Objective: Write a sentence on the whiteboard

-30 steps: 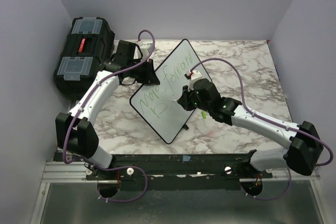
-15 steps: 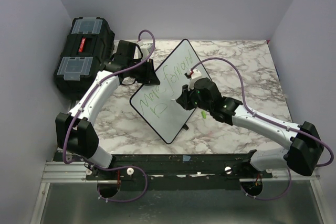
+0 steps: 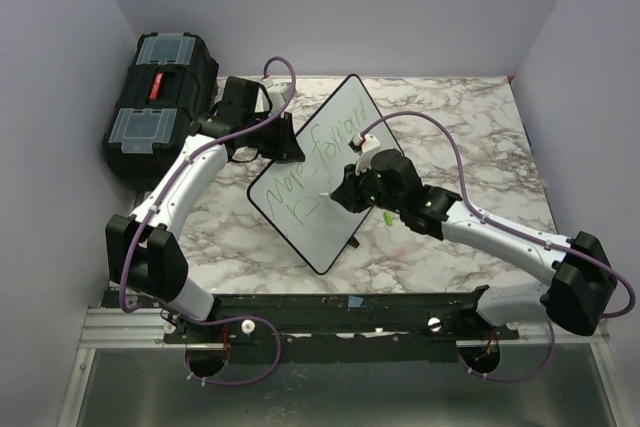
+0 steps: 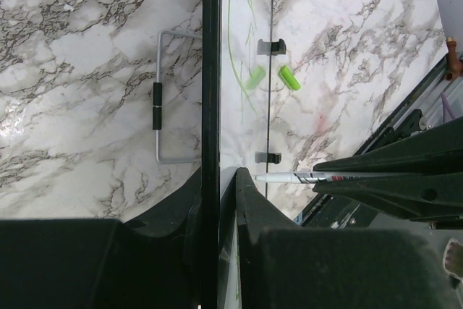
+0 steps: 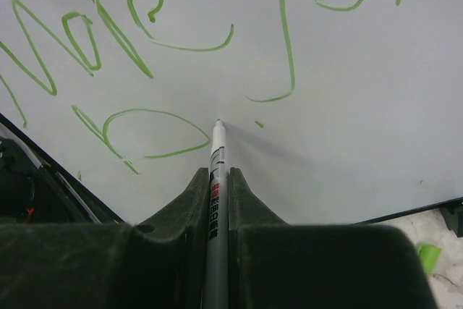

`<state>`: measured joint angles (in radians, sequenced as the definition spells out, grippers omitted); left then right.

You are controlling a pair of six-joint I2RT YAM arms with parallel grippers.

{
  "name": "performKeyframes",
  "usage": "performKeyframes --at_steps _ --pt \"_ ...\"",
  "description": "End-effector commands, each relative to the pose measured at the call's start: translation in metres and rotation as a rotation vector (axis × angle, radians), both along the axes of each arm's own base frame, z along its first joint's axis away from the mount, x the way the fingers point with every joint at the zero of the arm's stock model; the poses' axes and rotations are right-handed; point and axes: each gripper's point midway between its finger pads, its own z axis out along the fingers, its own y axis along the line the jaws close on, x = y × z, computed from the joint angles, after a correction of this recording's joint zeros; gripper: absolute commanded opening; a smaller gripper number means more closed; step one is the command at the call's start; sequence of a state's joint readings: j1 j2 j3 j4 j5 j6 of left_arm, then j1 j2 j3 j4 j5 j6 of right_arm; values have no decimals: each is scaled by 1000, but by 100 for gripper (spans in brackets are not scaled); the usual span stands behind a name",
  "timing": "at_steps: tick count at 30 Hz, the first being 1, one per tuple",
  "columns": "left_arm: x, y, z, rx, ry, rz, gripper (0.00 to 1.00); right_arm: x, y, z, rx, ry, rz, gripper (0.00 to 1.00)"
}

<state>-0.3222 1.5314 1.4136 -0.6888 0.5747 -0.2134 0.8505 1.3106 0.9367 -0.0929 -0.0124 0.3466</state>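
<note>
The whiteboard stands tilted on the marble table, seen edge-on in the left wrist view as a thin black rim. My left gripper is shut on its upper left edge. The sentence is green handwriting: a first line of words, with one looped letter under it. My right gripper is shut on a white marker. The marker's tip touches the board just right of that letter, beside a small green dot.
A black toolbox with clear lid compartments stands at the back left. The marker's green cap lies on the table right of the board. The board's wire stand sticks out behind it. Grey walls close in both sides.
My right gripper has slid a little to the left across the board with the marker. The left arm and the board have not moved.
</note>
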Motion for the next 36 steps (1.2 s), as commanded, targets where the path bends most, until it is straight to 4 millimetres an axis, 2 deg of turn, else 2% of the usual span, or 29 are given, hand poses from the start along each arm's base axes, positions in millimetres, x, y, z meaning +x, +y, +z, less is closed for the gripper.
performKeyframes --at_steps 1,6,10,17,21,25,29,36 --pt "-2 11 -36 170 -11 -37 0 -14 0 -18 -10 41 60 1" --pt "-2 11 -36 170 -13 -37 0 -17 -10 -42 -64 86 31 1" --pt "-3 11 -36 170 -12 -38 0 -4 -24 -50 -121 73 -69 1" --pt "-3 11 -36 170 -14 -38 0 21 -29 -29 -136 10 -182 1" --pt "-3 11 -36 170 -13 -39 0 27 -20 -15 -114 -9 -169 1" --pt "-4 10 -36 170 -13 -39 0 19 -5 -5 -71 -15 -74 1" --pt "-3 11 -36 171 -14 -39 0 3 8 -3 -28 6 44 1" --pt "-4 10 -36 171 -13 -40 0 -13 16 -9 -3 42 129 1"
